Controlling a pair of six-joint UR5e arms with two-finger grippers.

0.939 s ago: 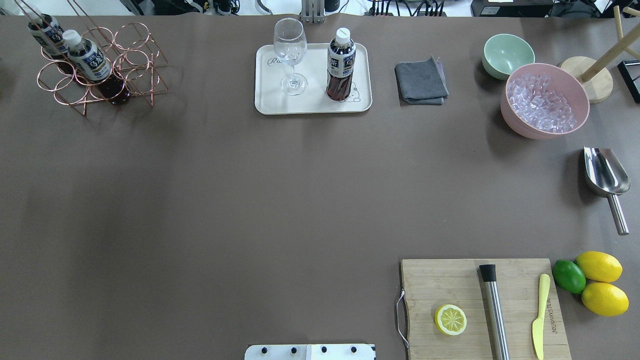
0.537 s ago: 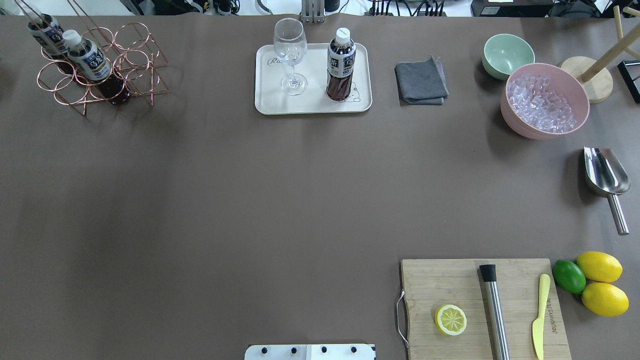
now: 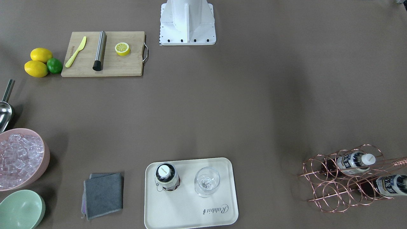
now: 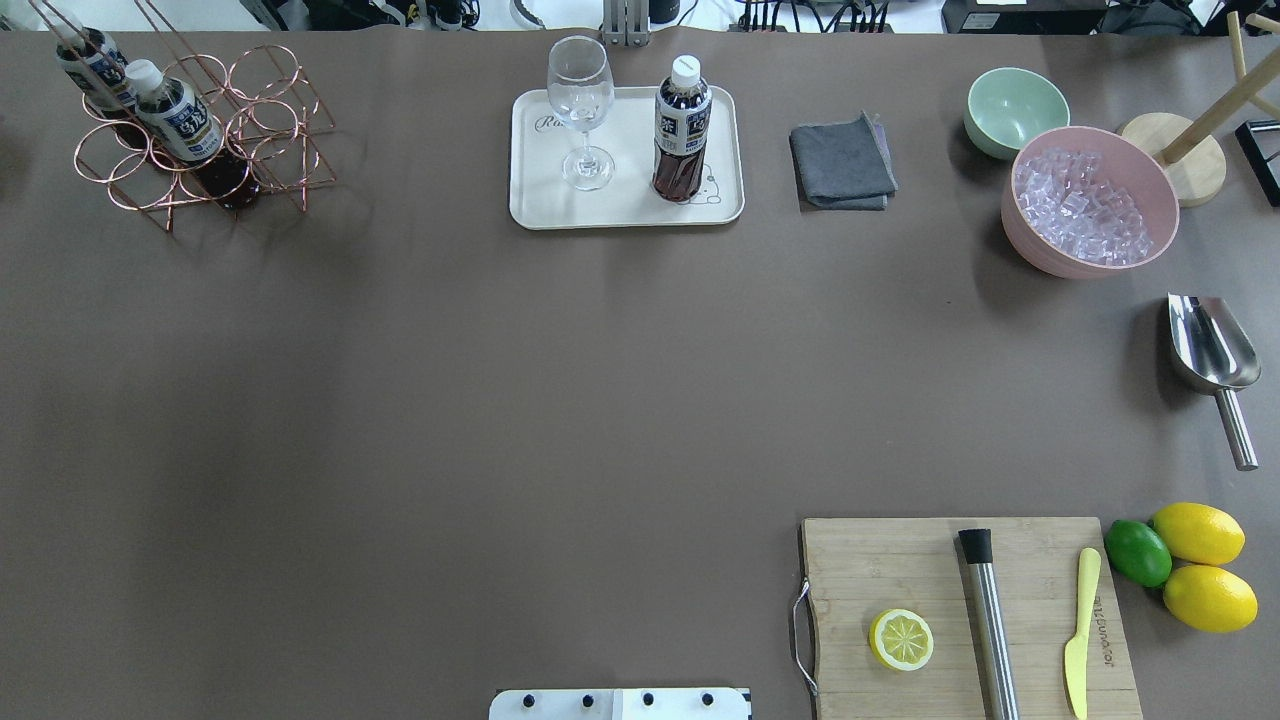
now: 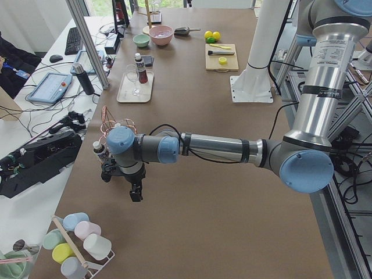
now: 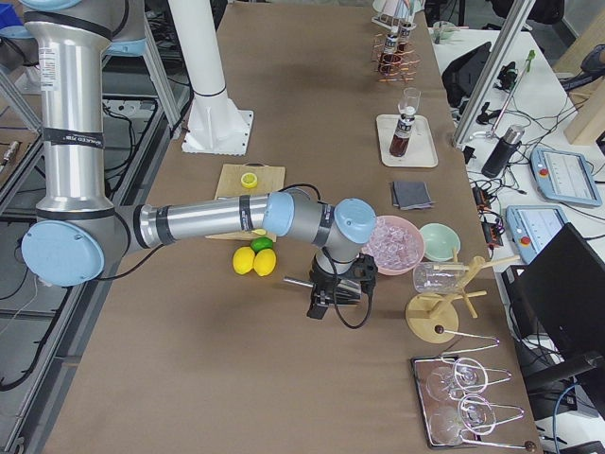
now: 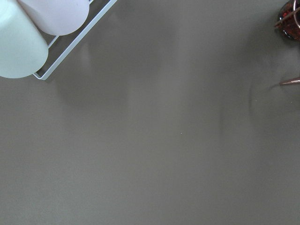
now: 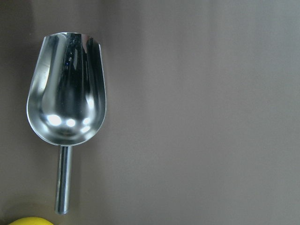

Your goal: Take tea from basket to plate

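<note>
One tea bottle (image 4: 683, 125) stands upright on the cream plate (image 4: 540, 205), next to a wine glass (image 4: 580, 110); it also shows in the front-facing view (image 3: 165, 175). Two more tea bottles (image 4: 178, 122) (image 4: 92, 66) lean in the copper wire basket (image 4: 285, 110) at the far left. My left gripper (image 5: 136, 195) hangs over bare table beyond the basket's outer side. My right gripper (image 6: 319, 307) hangs over the steel scoop (image 8: 65, 93). Both show only in the side views, so I cannot tell whether they are open or shut.
A grey cloth (image 4: 842, 162), a mint bowl (image 4: 1015, 108) and a pink bowl of ice (image 4: 1088, 200) lie right of the plate. A cutting board (image 4: 900, 560) holds a lemon half, muddler and knife. Lemons and a lime (image 4: 1136, 552) lie beside it.
</note>
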